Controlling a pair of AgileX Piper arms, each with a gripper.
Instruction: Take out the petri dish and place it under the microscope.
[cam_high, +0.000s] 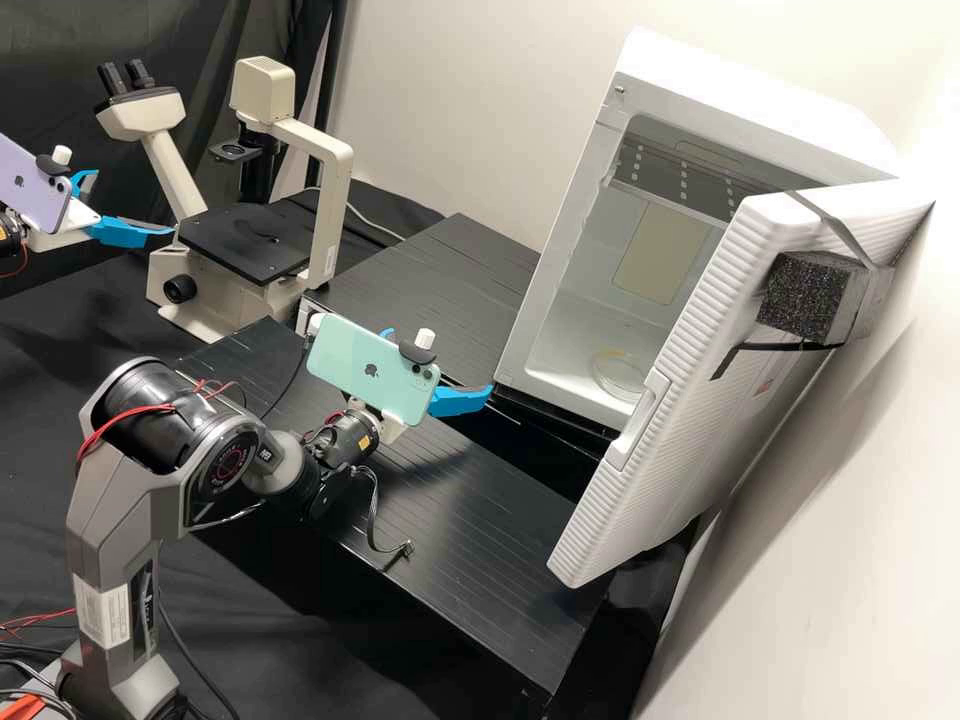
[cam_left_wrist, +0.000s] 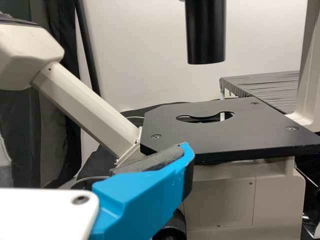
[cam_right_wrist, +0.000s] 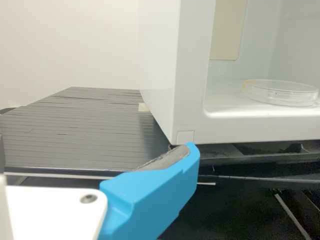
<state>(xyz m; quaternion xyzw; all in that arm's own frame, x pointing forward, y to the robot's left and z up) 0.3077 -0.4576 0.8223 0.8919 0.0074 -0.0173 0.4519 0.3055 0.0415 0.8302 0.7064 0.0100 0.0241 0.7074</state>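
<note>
Inside the cabinet (cam_high: 780, 110) sits a clear, shallow petri dish (cam_right_wrist: 280, 94), left fingers (cam_high: 122, 233) and right fingers (cam_high: 458, 401) apart and empty.

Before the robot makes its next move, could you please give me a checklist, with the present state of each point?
1. Door of the white box open: ok.
2. Dish lying flat on the box floor: ok.
3. Right gripper open for the dish: ok.
4. Right gripper at the dish: not ok, it is outside the box, near the front corner.
5. Dish on the microscope stage: not ok, it is in the box.
6. Dish lid on: cannot tell.
</note>
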